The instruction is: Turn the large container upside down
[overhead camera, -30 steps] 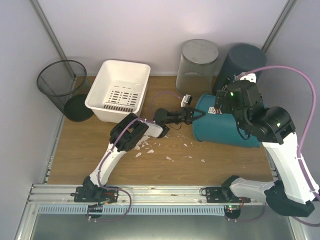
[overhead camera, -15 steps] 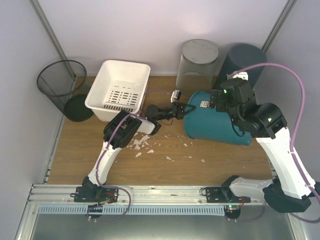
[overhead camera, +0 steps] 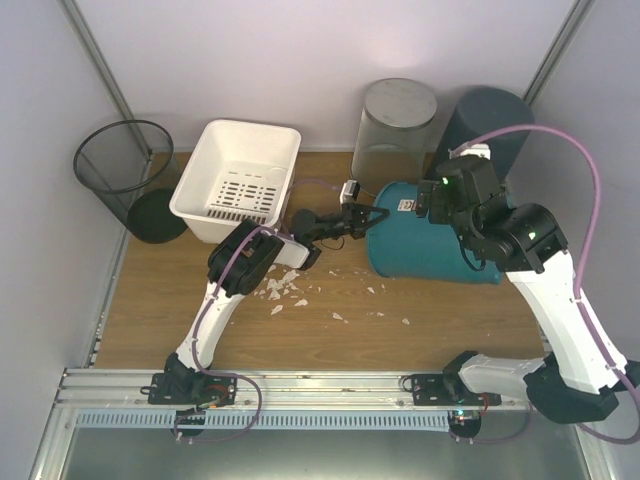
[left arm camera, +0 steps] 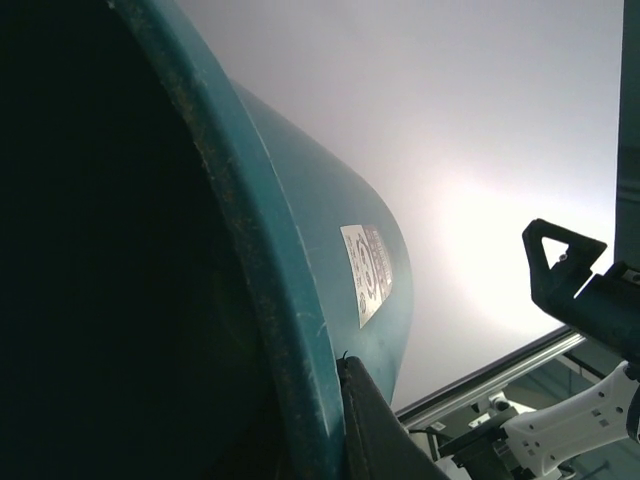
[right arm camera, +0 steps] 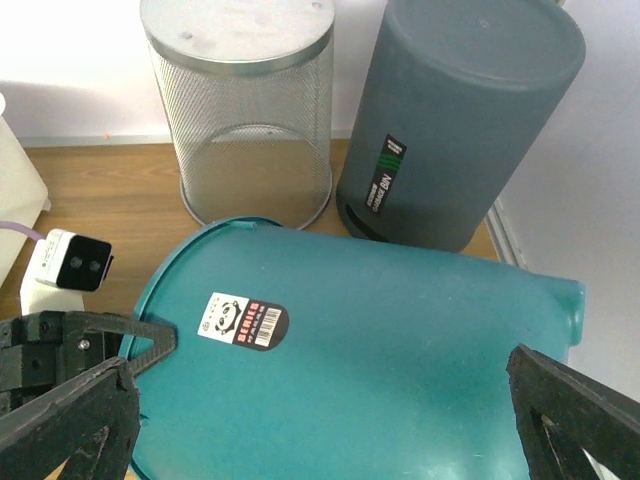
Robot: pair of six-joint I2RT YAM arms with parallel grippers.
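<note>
The left end effector (overhead camera: pixel 375 216) is almost closed, pinching the wall at the rim of the large container (overhead camera: pixel 440 250). The teal tub lies on its side on the table (overhead camera: pixel 200 310), mouth leftward. It looks like light, stiff, slick plastic, so the rim is probably the best hold. Its sticker (right arm camera: pixel 243 322) shows a panda logo and barcode, the text unreadable. The right end effector (right arm camera: pixel 320 415) hangs wide apart above it.

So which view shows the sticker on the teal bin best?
Right wrist: the sticker faces the camera, its barcode clear. Left wrist catches it at a steep slant; the top view shows only a tiny white patch.
</note>
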